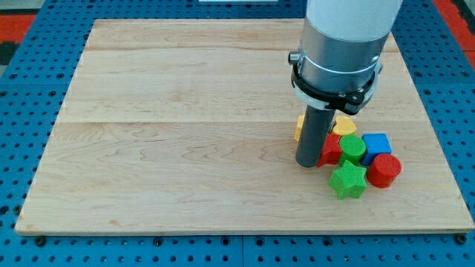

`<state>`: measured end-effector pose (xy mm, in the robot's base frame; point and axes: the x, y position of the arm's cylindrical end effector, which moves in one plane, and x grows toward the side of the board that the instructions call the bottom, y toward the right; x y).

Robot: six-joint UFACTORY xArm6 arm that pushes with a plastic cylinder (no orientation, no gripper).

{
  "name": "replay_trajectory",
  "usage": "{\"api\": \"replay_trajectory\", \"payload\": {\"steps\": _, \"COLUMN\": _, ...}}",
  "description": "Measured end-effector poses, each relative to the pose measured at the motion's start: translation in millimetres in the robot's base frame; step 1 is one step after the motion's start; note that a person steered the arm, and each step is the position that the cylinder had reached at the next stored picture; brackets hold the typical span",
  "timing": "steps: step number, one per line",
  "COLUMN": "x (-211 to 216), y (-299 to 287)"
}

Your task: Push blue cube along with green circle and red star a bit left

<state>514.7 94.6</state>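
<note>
The blue cube (377,143) sits at the right of a tight cluster on the wooden board (185,133). The green circle (352,149) touches its left side. The red star (331,149) lies left of the green circle, partly hidden by my rod. My tip (308,164) rests on the board at the cluster's left edge, touching or nearly touching the red star.
A green star (348,180) and a red cylinder (384,170) lie below the cluster. A yellow heart (344,126) and another yellow block (300,127) lie above it, partly hidden behind the rod. The board's right edge is close.
</note>
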Motion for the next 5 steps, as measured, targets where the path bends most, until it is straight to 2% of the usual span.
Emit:
{"api": "replay_trajectory", "payload": {"steps": 2, "x": -0.6, "y": -46.7}}
{"api": "replay_trajectory", "payload": {"steps": 3, "x": 26.2, "y": -48.0}}
{"api": "replay_trajectory", "payload": {"steps": 4, "x": 71.2, "y": -2.3}}
{"api": "replay_trajectory", "payload": {"steps": 5, "x": 102.6, "y": 11.1}}
